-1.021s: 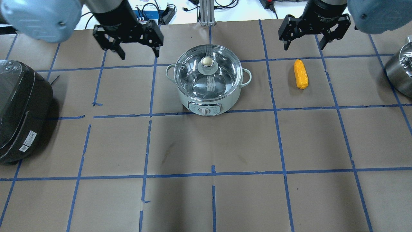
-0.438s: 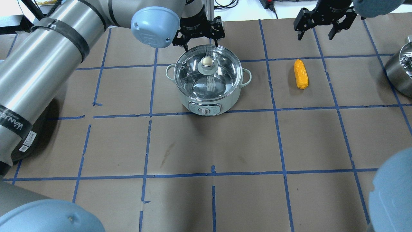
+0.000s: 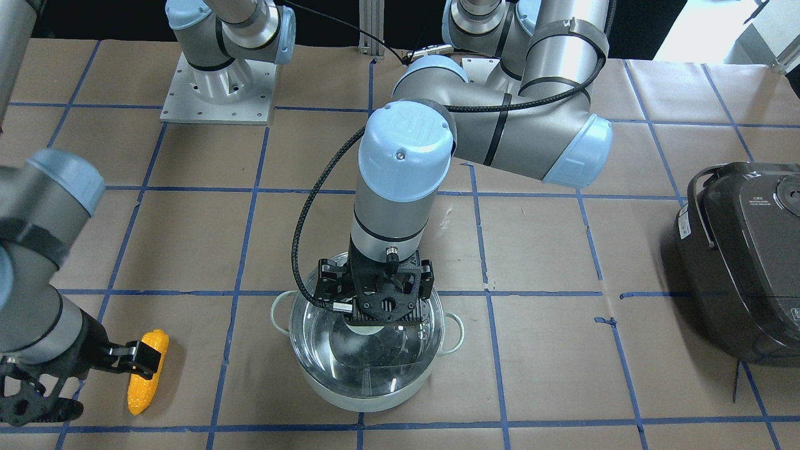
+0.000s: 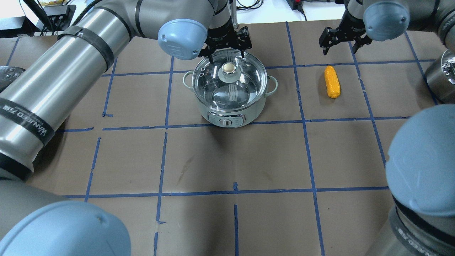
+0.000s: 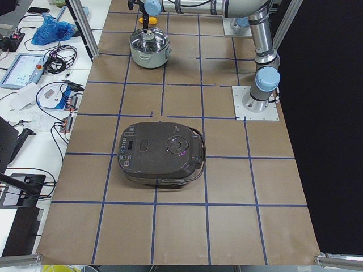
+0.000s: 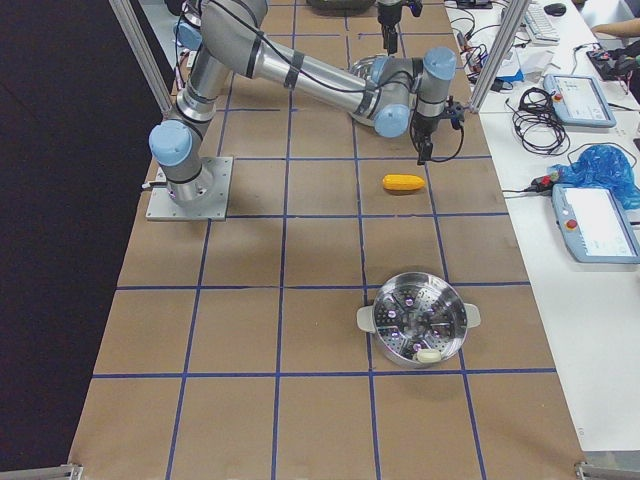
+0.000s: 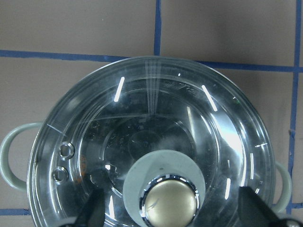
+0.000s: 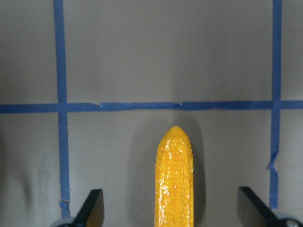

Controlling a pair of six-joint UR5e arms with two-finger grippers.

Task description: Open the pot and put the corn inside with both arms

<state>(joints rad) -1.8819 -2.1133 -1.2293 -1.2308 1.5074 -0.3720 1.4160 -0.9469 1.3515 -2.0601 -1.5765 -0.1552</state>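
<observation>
Mint-green steel pot (image 4: 229,106), its clear glass lid (image 4: 245,83) on, sits mid-table. My left gripper (image 4: 226,57) hangs spread astride the brass-coloured knob (image 4: 229,67): I judge I must drop, pinch and lift. Rightward, the yellow-orange corn cob (image 4: 332,82) lies flat, with my right gripper (image 4: 342,48) spread above its far tip.

Glossy clear glass lid (image 7: 156,118), shiny metal pot (image 4: 210,113), bumpy glossy corn (image 8: 174,184)

Left pincer (image 4: 226,57) and right pincer (image 4: 340,48) point downward, spread wide.
</observation>
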